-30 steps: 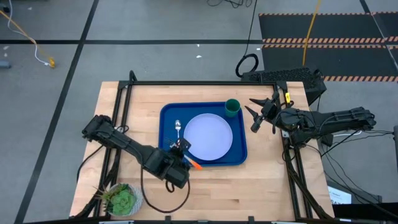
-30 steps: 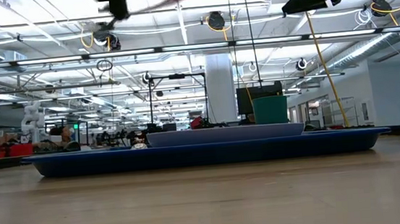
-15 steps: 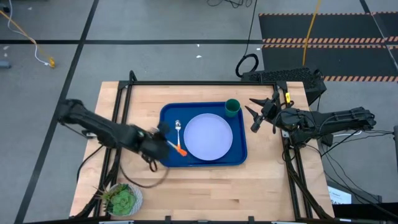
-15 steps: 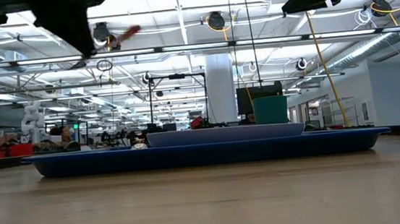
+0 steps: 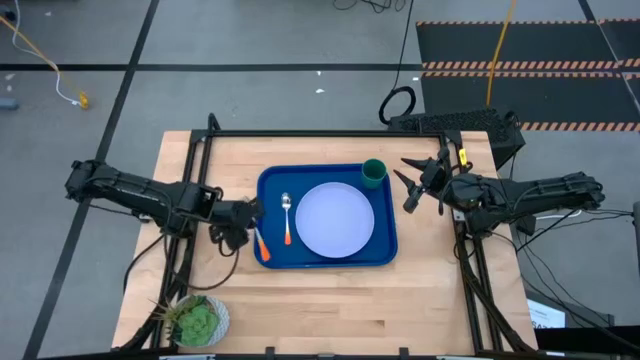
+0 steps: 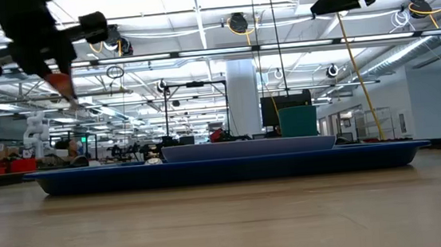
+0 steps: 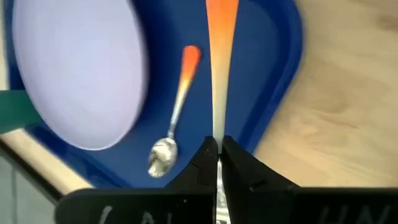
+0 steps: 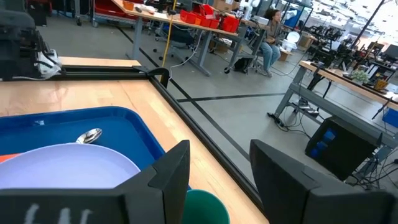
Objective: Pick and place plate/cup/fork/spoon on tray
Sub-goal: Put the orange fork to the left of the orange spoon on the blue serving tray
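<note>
While the fork (image 5: 261,243) is pinched at its metal end between the closed fingers of the left gripper (image 5: 243,214), its orange handle points toward the near edge of the tray (image 5: 330,257); in the left wrist view the fork (image 7: 219,74) runs straight away from the fingertips, above the tray's (image 7: 273,81) rim and blue floor. It does not touch the tray (low view shows the left gripper (image 6: 54,70) raised well above table level). Spoon (image 5: 287,215) lies flat inside the tray just beside the fork, bowl toward the far edge, orange handle toward the near edge, between the fork and the plate (image 5: 335,220). Plate sits centered in the tray, spoon close to its left rim. Cup (image 5: 373,173) stands upright in the tray's far right corner, just beside the plate. Tray rests on the wooden table (image 5: 420,300). Right gripper (image 5: 418,180) hovers off the tray's right side near the cup, fingers spread apart, holding nothing. Small potted plant (image 5: 196,320) sits at the table's near left corner, well apart from the tray.
</note>
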Motion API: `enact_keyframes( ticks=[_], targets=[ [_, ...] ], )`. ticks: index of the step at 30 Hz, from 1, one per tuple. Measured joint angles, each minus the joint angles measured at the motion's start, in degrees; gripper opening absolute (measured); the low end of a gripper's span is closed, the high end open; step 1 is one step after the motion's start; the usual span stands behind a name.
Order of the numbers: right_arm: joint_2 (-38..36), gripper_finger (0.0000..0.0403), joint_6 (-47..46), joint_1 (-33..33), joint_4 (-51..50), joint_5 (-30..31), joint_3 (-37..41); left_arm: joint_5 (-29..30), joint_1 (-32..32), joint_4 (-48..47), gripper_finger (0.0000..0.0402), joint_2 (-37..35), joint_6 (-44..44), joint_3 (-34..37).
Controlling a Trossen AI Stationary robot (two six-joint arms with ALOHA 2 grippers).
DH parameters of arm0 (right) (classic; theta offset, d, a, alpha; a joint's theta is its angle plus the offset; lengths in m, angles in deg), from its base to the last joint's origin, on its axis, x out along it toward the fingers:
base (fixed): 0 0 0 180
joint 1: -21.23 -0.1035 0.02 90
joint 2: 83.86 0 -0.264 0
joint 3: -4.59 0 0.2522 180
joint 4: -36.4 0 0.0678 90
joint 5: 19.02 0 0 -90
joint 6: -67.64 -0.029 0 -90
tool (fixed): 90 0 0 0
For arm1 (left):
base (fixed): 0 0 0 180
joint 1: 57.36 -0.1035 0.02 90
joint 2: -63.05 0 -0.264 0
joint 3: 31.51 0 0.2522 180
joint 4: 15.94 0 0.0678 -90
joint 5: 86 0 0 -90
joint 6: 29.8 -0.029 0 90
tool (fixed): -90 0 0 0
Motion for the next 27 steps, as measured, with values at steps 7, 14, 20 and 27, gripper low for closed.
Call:
enact_keyframes(
  ticks=[7,14,20,27],
  targets=[
    [0.0,0.0160,-3.5,0.0,0.0,0.0,0.0,-6.6,-5.8,8.4,0.0003,7.0,-8.5,0.0],
    [0.2,0.0160,-13.6,-0.3,-1.2,-1.8,0.0,-5.9,-9.3,4.6,0.0003,15.9,-17.9,-2.1],
    [0.2,0.0160,-16.9,-0.3,-1.3,-1.8,0.0,-5.8,-11.1,3.3,0.0003,17.1,-20.9,-2.1],
    [0.2,0.0160,-14.0,-0.3,0.1,-1.7,0.0,-5.3,-12.0,4.7,0.0002,19.7,-21.1,-2.2]
  ],
)
